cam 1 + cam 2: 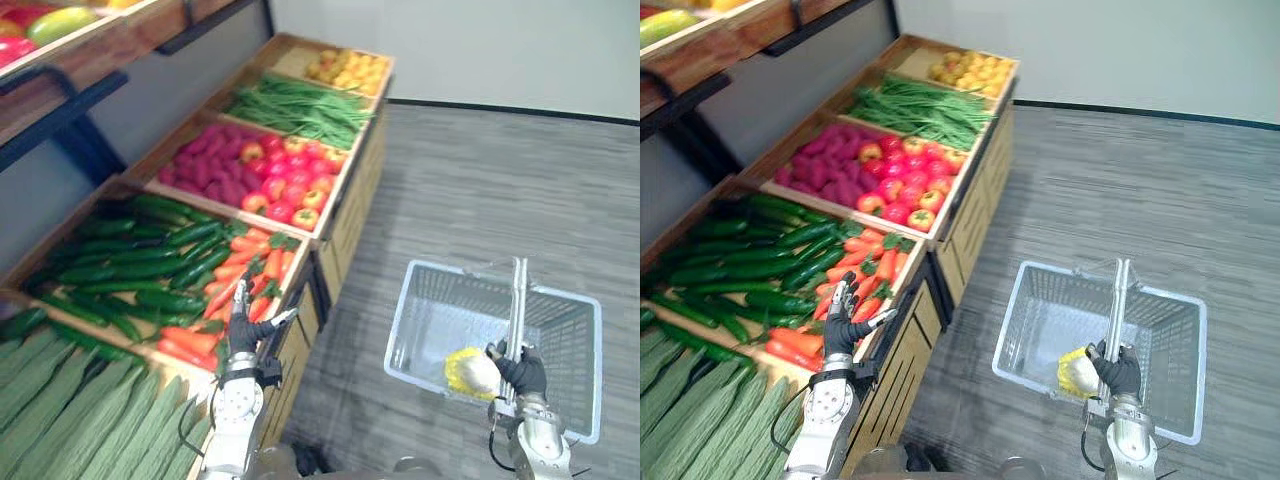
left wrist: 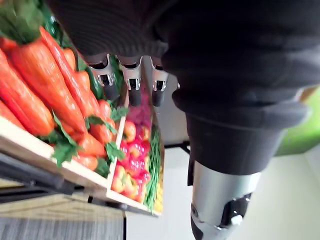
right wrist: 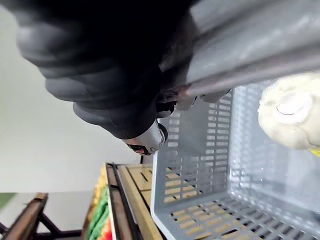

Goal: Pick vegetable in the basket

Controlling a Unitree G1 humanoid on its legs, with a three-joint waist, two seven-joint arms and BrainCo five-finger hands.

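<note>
My left hand hovers open, fingers straight, just above the orange carrots in the wooden crate; in the left wrist view its fingertips point over the carrots. It holds nothing. My right hand is shut on the grey handle of the light grey plastic basket, which hangs over the floor to the right of the shelf. A pale yellow-green cabbage-like vegetable lies inside the basket near my right hand, seen through the basket's open top.
Dark green cucumbers fill the crate beside the carrots. Ridged green gourds lie nearest me. Farther along are red and purple produce, green beans and yellow fruit. An upper shelf overhangs at top left. Grey floor spreads right.
</note>
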